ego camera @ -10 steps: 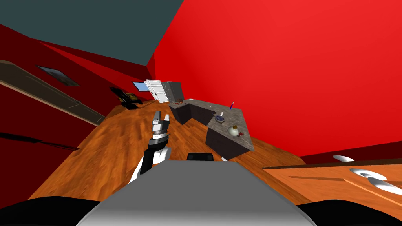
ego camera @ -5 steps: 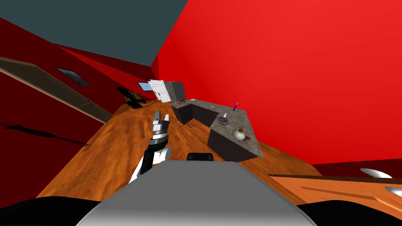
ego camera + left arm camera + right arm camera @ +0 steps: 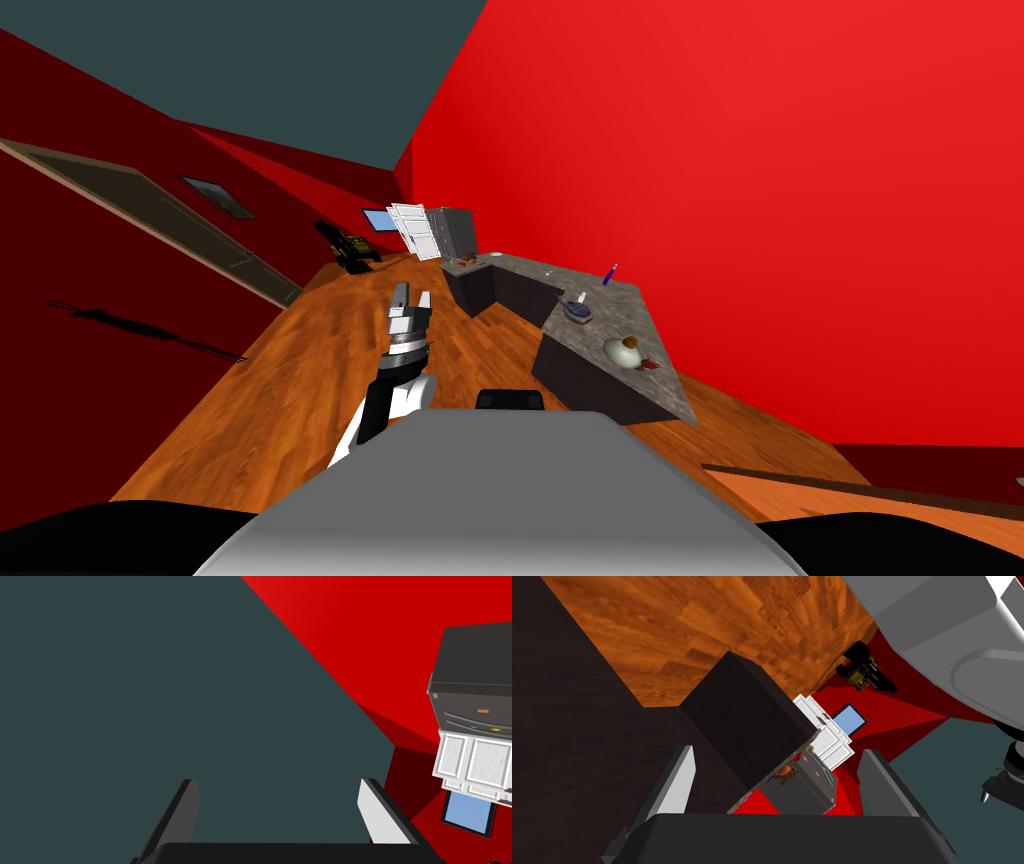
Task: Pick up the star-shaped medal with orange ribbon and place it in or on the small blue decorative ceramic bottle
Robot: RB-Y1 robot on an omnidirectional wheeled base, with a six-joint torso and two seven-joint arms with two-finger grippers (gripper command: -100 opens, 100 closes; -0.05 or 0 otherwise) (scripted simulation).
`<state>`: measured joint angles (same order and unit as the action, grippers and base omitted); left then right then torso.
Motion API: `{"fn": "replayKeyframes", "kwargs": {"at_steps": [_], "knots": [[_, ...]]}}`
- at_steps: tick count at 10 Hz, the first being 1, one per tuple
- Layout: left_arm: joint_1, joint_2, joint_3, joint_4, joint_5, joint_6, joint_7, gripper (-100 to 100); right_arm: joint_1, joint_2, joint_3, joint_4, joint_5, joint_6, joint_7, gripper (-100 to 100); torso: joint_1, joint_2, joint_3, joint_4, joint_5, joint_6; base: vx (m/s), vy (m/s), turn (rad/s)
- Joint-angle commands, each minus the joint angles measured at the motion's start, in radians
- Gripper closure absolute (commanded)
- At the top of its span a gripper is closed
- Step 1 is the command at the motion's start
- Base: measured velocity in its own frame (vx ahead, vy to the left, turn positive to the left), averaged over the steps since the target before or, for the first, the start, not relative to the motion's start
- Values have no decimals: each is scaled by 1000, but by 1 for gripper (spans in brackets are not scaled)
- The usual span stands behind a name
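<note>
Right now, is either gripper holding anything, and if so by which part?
Nothing is held. The left gripper and the right gripper are both open and empty.

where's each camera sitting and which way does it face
Head view: on the head, slightly down and forward over the floor to the counter; left gripper raised, open.
Left wrist view: on the left hand, aimed upward toward the white cabinet; fingers open.
Right wrist view: on the right hand, facing the counter's dark side; right gripper open.
All share the cabinet.
</note>
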<state>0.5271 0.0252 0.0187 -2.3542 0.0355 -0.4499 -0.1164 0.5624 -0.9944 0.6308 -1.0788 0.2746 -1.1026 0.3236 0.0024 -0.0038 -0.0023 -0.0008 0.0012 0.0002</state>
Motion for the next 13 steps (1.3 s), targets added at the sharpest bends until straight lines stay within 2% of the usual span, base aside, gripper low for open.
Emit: {"fn": "replayKeyframes", "kwargs": {"at_steps": [1,2,3,5,6,7,8,9,10,12,13], "knots": [[0,0,0,0,0,0,0,0,-4,-50,34,50,25,3,16,-100,0,0,0,0,0,0,72,53,128],[0,0,0,0,0,0,0,0,-4,-73,34,61,25,3,16,-100,0,-1,0,0,0,-1,52,33,63],[0,0,0,0,0,0,0,0,-18,-115,64,84,48,-2,27,-100,0,0,0,0,0,0,59,37,132],[0,0,0,0,0,0,0,0,-18,-127,64,122,48,-2,27,-100,-1,1,0,0,0,0,32,21,19],[0,0,0,0,0,0,0,0,-18,-127,64,122,48,-2,27,-100,-1,3,1,1,-1,0,-6,4,-11],[0,0,0,0,0,0,0,0,-31,-179,93,163,70,-6,37,-100,-2,4,2,1,-1,0,17,27,121],[0,0,0,0,0,0,0,0,-31,-180,93,180,70,-6,37,-100,-1,3,2,1,0,-1,29,27,75],[0,0,0,0,0,0,0,0,-45,-229,120,210,92,-8,46,-100,-1,3,1,1,0,0,37,44,117],[0,0,0,0,0,0,0,0,-45,-231,120,229,92,-8,46,-100,0,2,1,0,0,0,34,37,62],[0,0,0,0,0,0,0,0,-45,-231,120,235,92,-8,46,-100,-1,3,2,1,-1,0,13,8,-9],[0,0,0,0,0,0,0,0,-59,-280,146,269,113,-9,54,-100,-2,4,2,1,-1,0,17,23,110]]}}
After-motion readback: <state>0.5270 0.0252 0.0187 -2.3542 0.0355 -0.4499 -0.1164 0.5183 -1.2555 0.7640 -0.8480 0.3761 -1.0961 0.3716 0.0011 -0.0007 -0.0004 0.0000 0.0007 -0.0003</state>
